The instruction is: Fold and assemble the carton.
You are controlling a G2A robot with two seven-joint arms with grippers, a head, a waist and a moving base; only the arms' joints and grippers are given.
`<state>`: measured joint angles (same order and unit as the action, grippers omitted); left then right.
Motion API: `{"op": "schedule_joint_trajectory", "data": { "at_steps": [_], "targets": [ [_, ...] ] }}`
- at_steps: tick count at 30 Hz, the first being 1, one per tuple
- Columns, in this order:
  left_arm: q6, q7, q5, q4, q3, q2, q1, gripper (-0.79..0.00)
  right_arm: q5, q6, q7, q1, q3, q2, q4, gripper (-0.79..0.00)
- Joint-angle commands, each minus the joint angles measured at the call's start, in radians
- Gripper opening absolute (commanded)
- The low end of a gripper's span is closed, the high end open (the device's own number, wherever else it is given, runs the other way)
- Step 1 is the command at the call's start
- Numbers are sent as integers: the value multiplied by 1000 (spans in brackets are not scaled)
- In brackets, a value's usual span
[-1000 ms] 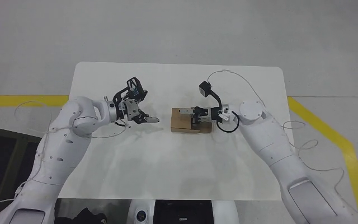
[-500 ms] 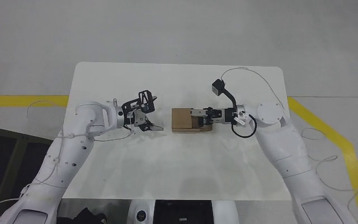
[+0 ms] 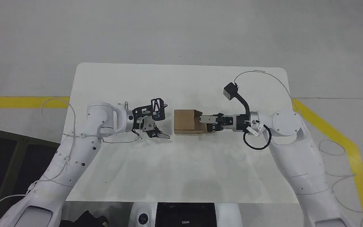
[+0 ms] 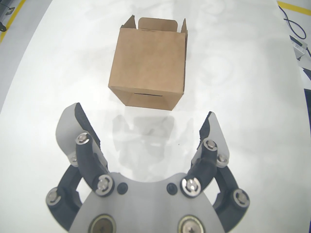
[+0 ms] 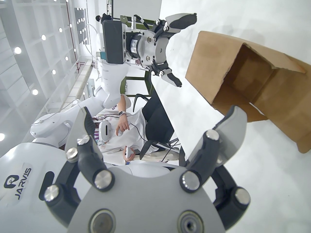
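A brown carton lies on its side in the middle of the white table. Its closed end faces my left gripper, which is open a short way off with nothing between its fingers. The carton's open end, flaps spread, faces my right gripper, which is also open. One right fingertip sits by the lower edge of the opening; I cannot tell if it touches. From above, the left gripper and the right gripper flank the carton.
A thin cable loops over the table's far right corner behind the right arm. Bare table surface stretches in front of the carton and behind it. The table edges run beneath both arms.
The left gripper has moved right, closer to the carton's closed end. The right arm has drawn back to the right, still near the carton's open end.
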<state>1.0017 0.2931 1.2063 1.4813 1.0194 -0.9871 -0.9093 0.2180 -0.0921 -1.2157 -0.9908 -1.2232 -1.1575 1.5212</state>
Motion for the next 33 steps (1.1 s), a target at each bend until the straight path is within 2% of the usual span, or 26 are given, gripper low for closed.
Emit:
{"op": "schedule_joint_trajectory", "data": {
  "at_steps": [1, 4, 9, 16, 21, 27, 33],
  "targets": [
    [-33, 16, -37, -1, -9, -5, 3, 0, 0, 0, 0, 0, 0, 0, -1, 0],
    [-86, 47, -99, -3, -27, -15, 16, 0, 0, 0, 0, 0, 0, 0, -1, 0],
    [-121, 82, -135, 0, -62, -28, 39, 0, 0, 0, 0, 0, 0, 0, -1, 0],
    [-135, 62, -112, -12, -90, -38, 47, 0, -11, 13, 19, -14, 2, 2, 7, 0],
    [-161, 43, -109, -37, -102, -45, 49, 0, -4, 40, -18, -40, 11, 9, 10, 0],
    [-184, 29, -139, -63, -108, -53, 48, 0, 73, -25, 5, -94, 20, 8, -17, 0],
    [-182, 8, -150, -102, -111, -58, 42, 0, 124, -149, 38, -102, 37, 2, -108, 0]
  ]
}}
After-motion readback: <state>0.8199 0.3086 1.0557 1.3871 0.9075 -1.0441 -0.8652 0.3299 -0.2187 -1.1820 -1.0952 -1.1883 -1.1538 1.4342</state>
